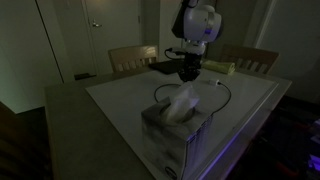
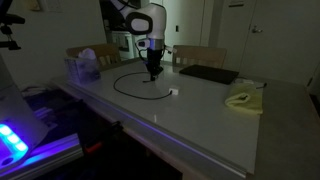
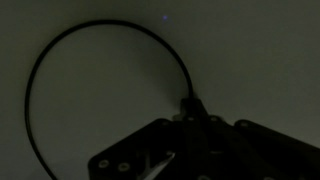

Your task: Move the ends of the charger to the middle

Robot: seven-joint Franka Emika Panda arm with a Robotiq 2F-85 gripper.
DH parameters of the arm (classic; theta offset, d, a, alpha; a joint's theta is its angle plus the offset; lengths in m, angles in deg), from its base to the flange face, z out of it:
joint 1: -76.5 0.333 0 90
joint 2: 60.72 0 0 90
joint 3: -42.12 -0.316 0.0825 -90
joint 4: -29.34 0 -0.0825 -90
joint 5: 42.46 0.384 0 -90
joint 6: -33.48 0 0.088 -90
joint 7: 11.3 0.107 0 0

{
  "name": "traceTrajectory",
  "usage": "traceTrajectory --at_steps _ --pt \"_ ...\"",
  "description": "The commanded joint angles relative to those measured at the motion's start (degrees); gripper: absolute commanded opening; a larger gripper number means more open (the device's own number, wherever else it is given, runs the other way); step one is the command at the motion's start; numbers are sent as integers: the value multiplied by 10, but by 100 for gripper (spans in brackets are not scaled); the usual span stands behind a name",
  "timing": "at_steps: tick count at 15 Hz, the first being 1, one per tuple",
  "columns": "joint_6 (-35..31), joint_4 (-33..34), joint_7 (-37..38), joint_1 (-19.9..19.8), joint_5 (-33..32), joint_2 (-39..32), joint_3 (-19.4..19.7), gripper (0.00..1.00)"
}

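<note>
1. End effector [image 3: 190,112]: in the wrist view the fingers are drawn together on the charger [image 3: 105,23], at the point where the black cable runs in between them. State: clenched, grasping the charger. The frames are too dim to tell whether the cable's dark tip is the part being held.
2. End effector position: in both exterior views it points straight down [image 2: 152,72], with its tips at or just above the table [image 2: 200,120].
3. Charger layout: the cable lies on the table in one wide, open loop [image 2: 116,86] that curves away from the fingers and back round.
4. Pale plug [image 2: 174,92]: it lies flat on the table near the end effector, apart from the fingers, on the side toward the yellow cloth [image 2: 243,100].
5. Surroundings: a tissue box [image 1: 178,120] stands at one table edge. A flat black pad [image 2: 208,74] lies at the far side, well apart from the loop.
</note>
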Motion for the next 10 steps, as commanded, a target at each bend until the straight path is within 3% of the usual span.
traceTrajectory --at_steps 1,4,8,9,10 --pt "47 -43 0 89 127 -63 104 1" --pt "106 -91 -1 149 230 -137 181 1" --pt "160 -126 0 160 265 -164 205 1" --pt "170 -126 0 159 262 -165 208 29" --pt "183 -123 0 158 256 -165 211 29"
